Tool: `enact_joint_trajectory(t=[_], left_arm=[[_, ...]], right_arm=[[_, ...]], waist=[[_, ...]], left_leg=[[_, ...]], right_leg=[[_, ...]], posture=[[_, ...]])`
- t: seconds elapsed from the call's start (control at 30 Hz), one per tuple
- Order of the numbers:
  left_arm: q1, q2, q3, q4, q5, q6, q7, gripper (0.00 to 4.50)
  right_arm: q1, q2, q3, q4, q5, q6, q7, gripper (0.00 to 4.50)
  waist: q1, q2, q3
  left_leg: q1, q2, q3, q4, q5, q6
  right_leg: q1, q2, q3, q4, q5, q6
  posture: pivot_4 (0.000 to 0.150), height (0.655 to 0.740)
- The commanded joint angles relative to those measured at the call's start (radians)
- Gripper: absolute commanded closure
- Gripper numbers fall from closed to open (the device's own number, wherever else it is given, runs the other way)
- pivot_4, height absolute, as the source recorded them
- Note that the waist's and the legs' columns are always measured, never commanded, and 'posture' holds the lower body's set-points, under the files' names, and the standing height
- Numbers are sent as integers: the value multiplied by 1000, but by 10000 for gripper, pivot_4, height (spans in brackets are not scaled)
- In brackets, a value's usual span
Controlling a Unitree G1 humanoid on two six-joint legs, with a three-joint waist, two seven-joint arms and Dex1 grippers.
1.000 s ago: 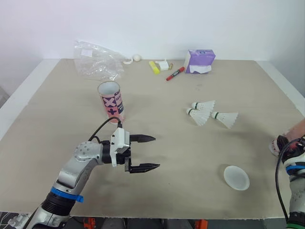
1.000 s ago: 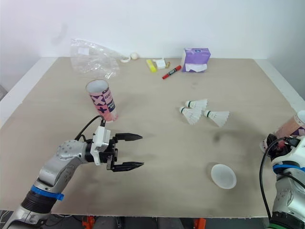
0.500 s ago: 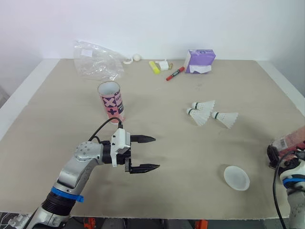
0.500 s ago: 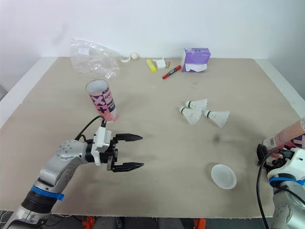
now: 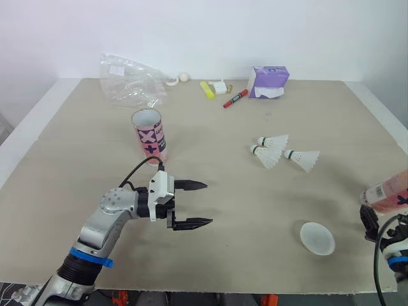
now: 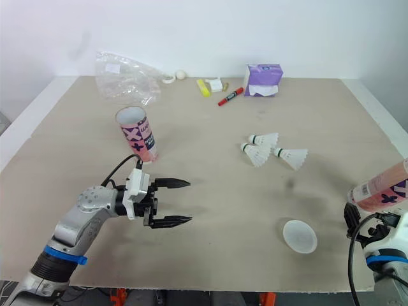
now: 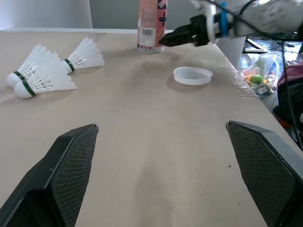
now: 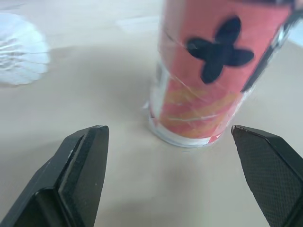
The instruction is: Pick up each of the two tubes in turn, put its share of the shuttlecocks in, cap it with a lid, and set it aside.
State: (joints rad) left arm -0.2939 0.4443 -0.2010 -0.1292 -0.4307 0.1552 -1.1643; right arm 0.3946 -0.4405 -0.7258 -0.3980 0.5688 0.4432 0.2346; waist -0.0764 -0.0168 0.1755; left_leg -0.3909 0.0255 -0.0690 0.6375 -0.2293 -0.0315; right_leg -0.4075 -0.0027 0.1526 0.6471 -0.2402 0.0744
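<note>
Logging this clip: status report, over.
Left gripper open, hovering over table. Right gripper open at right tube, tube standing. Left tube, three shuttlecocks, lid loose; nothing in the way.

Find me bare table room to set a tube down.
Bare: the middle, between the open tube and the shuttlecocks; the left edge beside that tube. Crowded: the far edge with the bag, marker and purple box; near right, the lid and second tube.

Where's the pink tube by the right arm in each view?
Left eye: pink tube at right edge.
Right eye: pink tube at right edge.
Left wrist: pink tube beyond the lid.
Right wrist: pink tube close ahead, upright.
Shared landmark: shuttlecocks.
</note>
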Motion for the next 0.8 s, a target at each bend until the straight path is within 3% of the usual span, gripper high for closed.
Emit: enact_joint_trajectory(t=[0.03, 0.13, 0.3, 0.53, 0.8], left_arm=[[-24, -11, 22, 3, -5, -12, 15, 0], [-36, -24, 37, 17, -6, -4, 52, 0], [-28, -34, 50, 10, 15, -6, 113, 0], [16, -17, 91, -37, 90, 92, 314, 0], [99, -27, 222, -113, 125, 180, 559, 0]], right_arm=[[53, -32, 3, -149, 37, 17, 64, 636], [44, -71, 65, -231, 75, 14, 148, 636], [-99, -156, 250, -219, 71, -56, 353, 636], [-387, -235, 494, 4, 38, -150, 663, 636], [-554, -257, 606, 229, -22, -237, 868, 636]], waist=[[0, 0, 0], [-3, -1, 0], [-6, -2, 1], [1, -5, 2], [4, -7, 4]], left_leg=[[0, 0, 0, 0, 0, 0], [0, 0, 0, 0, 0, 0], [1, 0, 1, 1, 0, 0], [-1, 0, 0, 1, 0, -1], [-2, 0, -2, 0, -1, -2]], right_leg=[[0, 0, 0, 0, 0, 0], [0, 0, 0, 0, 0, 0], [0, 0, 0, 0, 1, 1], [0, 0, 0, 0, 3, 5], [0, 0, -1, -1, 1, 6]], posture=[[1500, 7400], [1500, 7400], [1500, 7400], [1500, 7400], [1500, 7400]])
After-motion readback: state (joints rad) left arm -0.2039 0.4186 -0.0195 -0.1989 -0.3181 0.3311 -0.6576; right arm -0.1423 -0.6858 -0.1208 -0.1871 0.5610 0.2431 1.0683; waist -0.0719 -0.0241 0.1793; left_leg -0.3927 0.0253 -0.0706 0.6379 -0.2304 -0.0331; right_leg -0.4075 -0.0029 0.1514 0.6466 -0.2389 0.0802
